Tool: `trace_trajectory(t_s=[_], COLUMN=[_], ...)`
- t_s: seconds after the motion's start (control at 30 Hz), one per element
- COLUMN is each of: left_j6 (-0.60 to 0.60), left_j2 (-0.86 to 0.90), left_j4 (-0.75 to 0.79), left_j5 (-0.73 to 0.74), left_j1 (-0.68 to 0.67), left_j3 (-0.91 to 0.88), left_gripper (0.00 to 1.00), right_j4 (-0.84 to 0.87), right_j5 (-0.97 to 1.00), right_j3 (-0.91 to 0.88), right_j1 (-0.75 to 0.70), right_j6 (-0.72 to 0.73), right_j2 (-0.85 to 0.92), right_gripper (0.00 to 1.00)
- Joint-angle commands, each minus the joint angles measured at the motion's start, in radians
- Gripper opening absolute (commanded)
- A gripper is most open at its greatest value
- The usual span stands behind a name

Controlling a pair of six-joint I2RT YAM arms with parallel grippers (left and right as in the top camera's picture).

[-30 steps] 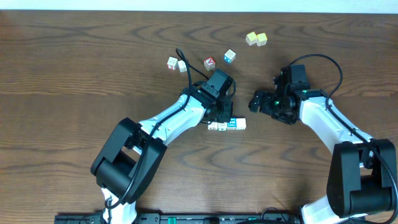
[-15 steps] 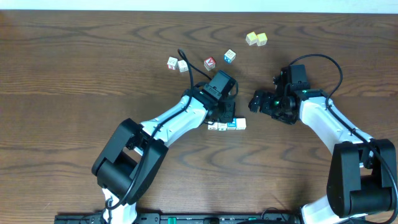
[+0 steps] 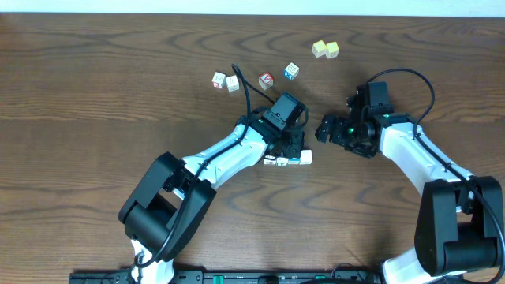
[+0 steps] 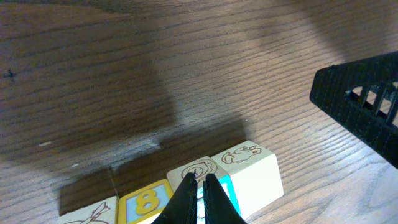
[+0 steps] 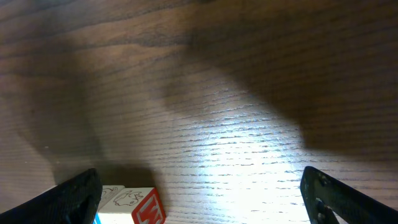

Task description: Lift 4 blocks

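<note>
The blocks (image 3: 289, 160) lie in a tight row of four on the table (image 3: 95, 118), side by side and touching, just below the left gripper (image 3: 295, 148). In the left wrist view that gripper's jaws are clenched together with nothing between them. Their tips hang over the blue-faced block (image 4: 225, 191), between the yellow-topped block (image 4: 146, 202) and the white end block (image 4: 249, 168); whether they touch it cannot be told. The right gripper (image 3: 326, 132) hangs near the row's right end, apart from it, jaws spread wide and holding nothing.
</note>
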Motion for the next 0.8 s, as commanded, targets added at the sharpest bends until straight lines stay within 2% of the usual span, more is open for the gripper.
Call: trace_trajectory(t_s=[0.0, 0.77], left_j6=[-0.01, -0.024], left_j2=[0.0, 0.055], left_j4=[0.006, 0.032], left_j5=[-0.017, -0.031], left_j1=[0.0, 0.0], left_j3=[0.0, 0.0], left_gripper=[0.07, 0.07], right_j4=[0.002, 0.002], right_j5=[0.009, 0.009], right_j3=[0.01, 0.01], right_j1=[0.006, 0.006], right_j6=[-0.003, -0.003], right_j2=[-0.005, -0.005], right_gripper=[0.99, 0.99])
